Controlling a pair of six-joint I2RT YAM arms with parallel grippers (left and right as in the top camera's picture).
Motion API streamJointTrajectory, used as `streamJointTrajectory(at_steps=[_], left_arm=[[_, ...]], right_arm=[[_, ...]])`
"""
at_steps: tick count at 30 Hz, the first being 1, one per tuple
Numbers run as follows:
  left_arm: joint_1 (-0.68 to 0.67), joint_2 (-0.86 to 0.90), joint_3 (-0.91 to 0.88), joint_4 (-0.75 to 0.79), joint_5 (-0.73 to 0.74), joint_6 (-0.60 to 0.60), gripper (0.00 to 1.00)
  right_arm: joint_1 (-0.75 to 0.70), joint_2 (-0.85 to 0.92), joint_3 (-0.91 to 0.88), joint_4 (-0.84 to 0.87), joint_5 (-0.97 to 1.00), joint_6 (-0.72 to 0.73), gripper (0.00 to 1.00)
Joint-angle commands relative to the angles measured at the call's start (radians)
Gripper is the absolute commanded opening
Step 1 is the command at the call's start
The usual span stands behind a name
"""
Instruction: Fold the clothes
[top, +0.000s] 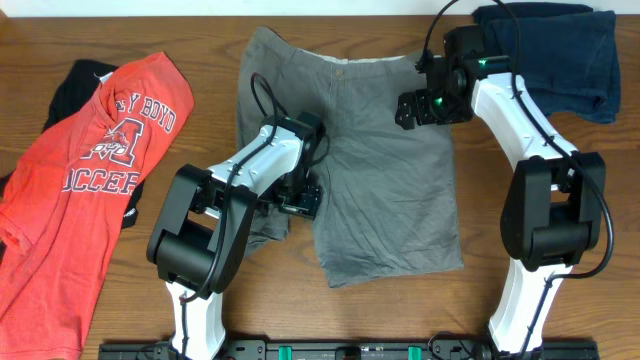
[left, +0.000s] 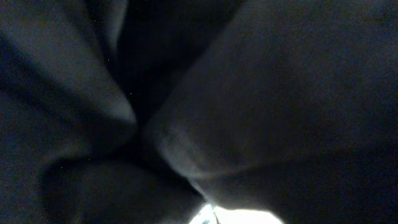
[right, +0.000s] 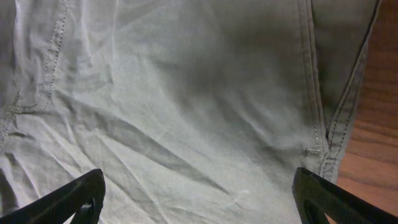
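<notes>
From overhead, the grey shorts (top: 385, 190) lie spread mid-table (top: 200, 30), with the left gripper (top: 298, 203) down at their left-hand leg and the right gripper (top: 408, 108) over the waistband's right end. The left wrist view shows only dark bunched cloth (left: 280, 93), so that gripper's opening cannot be told. The right wrist view shows its fingers (right: 74, 196) spread wide over wrinkled grey fabric, gripping nothing.

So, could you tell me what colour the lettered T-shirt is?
The T-shirt is red; overhead view.
</notes>
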Motion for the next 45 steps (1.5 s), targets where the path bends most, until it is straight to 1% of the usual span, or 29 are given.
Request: streamJointTrajectory(at_steps=[1,5,8,13,18,22,31,35,39,42,44,45], left_arm=[[0.008,-0.041,0.05,-0.052,0.016,0.025,0.82],[0.01,-0.157,0.092,-0.076,0.013,0.039,0.82],[0.025,-0.246,0.094,-0.078,-0.006,0.04,0.85],[0.126,-0.333,0.094,-0.085,-0.024,0.04,0.87],[0.253,-0.32,0.065,-0.069,-0.013,0.111,0.87],[0.306,-0.295,-0.004,-0.026,0.101,0.203,0.87],[0.319,-0.276,-0.16,0.089,0.111,0.204,0.86],[0.318,-0.276,-0.196,0.142,0.111,0.204,0.79],[0.318,-0.274,-0.238,0.207,0.126,0.196,0.7],[0.318,-0.273,-0.261,0.219,0.149,0.196,0.56],[0.319,-0.273,-0.272,0.221,0.149,0.196,0.44],[0.318,-0.273,-0.273,0.22,0.149,0.196,0.41]], right_arm=[[-0.005,-0.014,0.014,0.0,-0.003,-0.012,0.95],[-0.004,-0.014,0.014,0.0,-0.003,-0.012,0.94],[-0.005,-0.014,0.014,-0.002,-0.003,-0.012,0.95],[-0.005,-0.014,0.014,-0.002,-0.003,-0.012,0.95],[-0.005,-0.014,0.014,-0.002,-0.003,-0.012,0.95],[-0.005,-0.014,0.014,0.0,-0.003,-0.012,0.95],[-0.005,-0.014,0.014,0.0,-0.003,-0.012,0.95],[-0.005,-0.014,0.014,0.003,-0.003,-0.012,0.95],[-0.005,-0.014,0.014,0.003,-0.003,-0.012,0.95],[-0.005,-0.014,0.014,0.003,-0.003,-0.012,0.95],[-0.005,-0.014,0.014,0.003,-0.003,-0.012,0.95],[-0.005,-0.014,0.014,0.004,-0.003,-0.012,0.95]])
